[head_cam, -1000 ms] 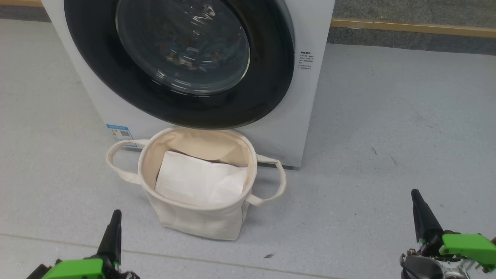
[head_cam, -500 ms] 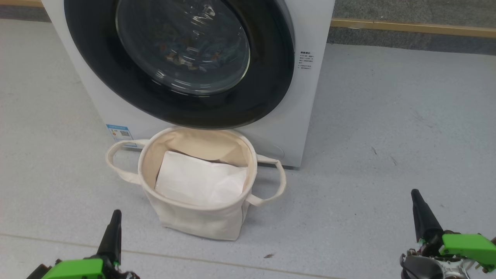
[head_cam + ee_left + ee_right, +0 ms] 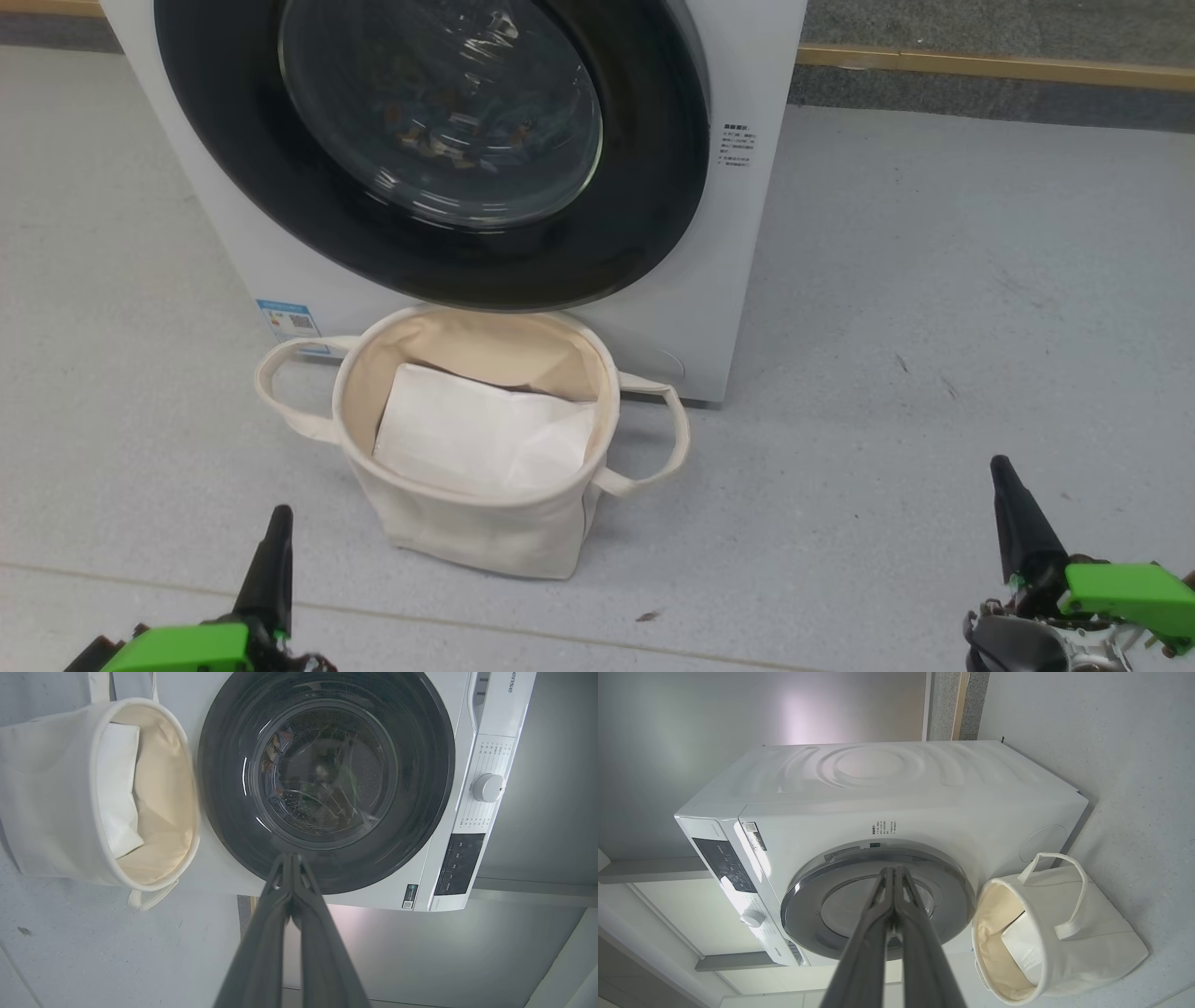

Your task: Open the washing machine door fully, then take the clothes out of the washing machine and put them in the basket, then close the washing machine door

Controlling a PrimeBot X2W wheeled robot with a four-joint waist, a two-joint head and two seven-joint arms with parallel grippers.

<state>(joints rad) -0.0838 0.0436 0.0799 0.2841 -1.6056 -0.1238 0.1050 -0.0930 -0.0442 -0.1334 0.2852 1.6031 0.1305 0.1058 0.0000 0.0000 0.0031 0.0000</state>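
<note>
Nearest the robot, the left pincer (image 3: pixel 279 515) rises from the lower left of the head view and the right pincer (image 3: pixel 1001 465) from the lower right. Each has its two dark fingers pressed together into a single point, holding nothing, and both hang above the grey floor (image 3: pixel 934 327), well apart from everything else. Between them and a little farther off stands the basket (image 3: pixel 467 537), upright on the floor with one loop handle out to each side. A folded white sheet (image 3: pixel 481 434) lies inside it, leaning against the wall. Just behind the basket, its rim almost under the lower edge of the door, is the washing machine (image 3: pixel 738 233), with a blue sticker (image 3: pixel 289 319) low on its front at the left. Its door (image 3: pixel 280 205) stands slightly ajar, a glossy black ring around the domed glass. Through that glass the clothes (image 3: pixel 439 131) show only as dim patches with orange and red specks inside the drum. The left wrist view shows a white dial (image 3: pixel 488 787) on the control strip beyond the door.
</note>
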